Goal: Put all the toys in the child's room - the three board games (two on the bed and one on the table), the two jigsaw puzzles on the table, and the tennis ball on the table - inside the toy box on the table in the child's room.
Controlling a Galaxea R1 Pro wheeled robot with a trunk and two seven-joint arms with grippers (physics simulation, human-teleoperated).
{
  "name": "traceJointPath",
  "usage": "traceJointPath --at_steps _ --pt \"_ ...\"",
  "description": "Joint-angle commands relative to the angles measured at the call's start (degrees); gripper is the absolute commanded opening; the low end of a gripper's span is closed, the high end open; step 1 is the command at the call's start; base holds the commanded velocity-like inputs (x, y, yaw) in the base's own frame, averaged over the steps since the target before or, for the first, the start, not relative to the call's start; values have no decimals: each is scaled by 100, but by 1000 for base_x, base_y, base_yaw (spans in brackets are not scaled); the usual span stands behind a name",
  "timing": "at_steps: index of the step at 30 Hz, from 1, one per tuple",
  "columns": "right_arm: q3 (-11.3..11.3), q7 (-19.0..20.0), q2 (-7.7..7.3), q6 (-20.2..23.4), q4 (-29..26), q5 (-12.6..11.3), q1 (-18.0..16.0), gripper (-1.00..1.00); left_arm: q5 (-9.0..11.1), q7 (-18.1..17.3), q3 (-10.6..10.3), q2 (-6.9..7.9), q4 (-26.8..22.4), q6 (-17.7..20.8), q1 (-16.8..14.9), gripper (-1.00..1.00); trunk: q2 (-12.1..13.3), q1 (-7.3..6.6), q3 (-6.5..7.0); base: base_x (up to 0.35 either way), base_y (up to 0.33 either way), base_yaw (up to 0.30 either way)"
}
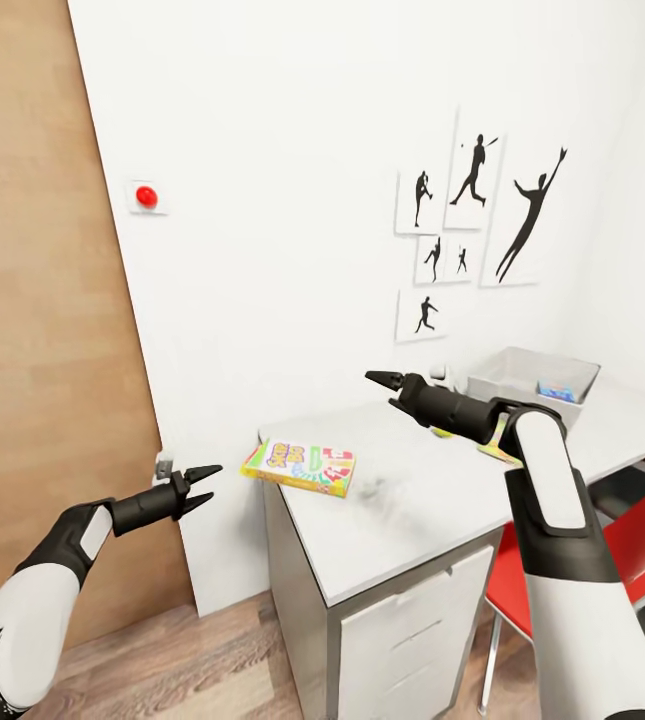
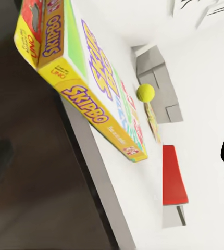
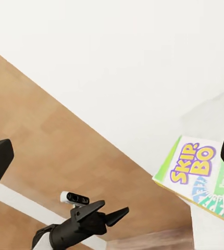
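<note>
We read "SKIP BO" in big yellow and purple letters on the lid of the board game (image 1: pixel 299 467), and "SKIPBO" plus a small "UNO" mark on its yellow side panels in the left wrist view (image 2: pixel 94 88). It is a thin flat cardboard box, green and white on top with a red patch, lying flat near the left corner of the white table (image 1: pixel 412 510), with one corner just past the edge.

The tennis ball (image 2: pixel 145 92) is a small fuzzy yellow-green sphere on the tabletop beyond the game. The toy box (image 1: pixel 532 378) is a pale grey tray with outward-sloping sides at the far end of the table by the wall; something blue lies inside it. A patch of yellow and pink shows just under our right forearm; we cannot tell what it is.

Left gripper (image 1: pixel 202 486): black pointed fingers spread apart, empty, in the air left of the table and below its top. Right gripper (image 1: pixel 386 379): above the table, well clear of the game; fingers spread apart, nothing held.

The wall (image 1: pixel 292 200) is plain white, with black sports silhouettes (image 1: pixel 477 215) and a red round button (image 1: pixel 146 196). A red chair (image 1: pixel 622 555) stands beside the drawers.
</note>
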Motion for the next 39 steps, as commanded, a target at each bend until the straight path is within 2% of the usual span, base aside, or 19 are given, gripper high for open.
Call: traceJointPath --at_steps 1,9,15,20,23,26,39 --pt "-2 -59 0 17 -9 -66 0 100 10 -10 17 2 1 54 -5 100 -45 22 -25 0 0 0" --pt "18 -67 -2 17 -37 -74 25 100 72 -24 21 8 7 72 -5 100 -245 132 -114 0 0 0" --pt "21 -67 -6 17 -53 -80 27 100 387 -21 16 19 8 72 -5 100 -486 264 -222 0 0 0" --pt "26 -67 -3 17 -56 -79 27 100 554 -41 46 38 8 59 -2 100 -687 374 -312 0 0 0" --pt "27 -67 -2 17 -57 -78 27 100 687 -40 172 29 8 45 17 100 -687 374 -312 0 0 0" --pt "31 -67 -2 17 -57 -77 30 100 727 -43 212 24 8 55 35 100 -687 374 -312 0 0 0" --pt "18 -67 -10 17 -57 -74 40 100 748 -17 238 19 8 51 56 100 -687 374 -312 101 0 0"
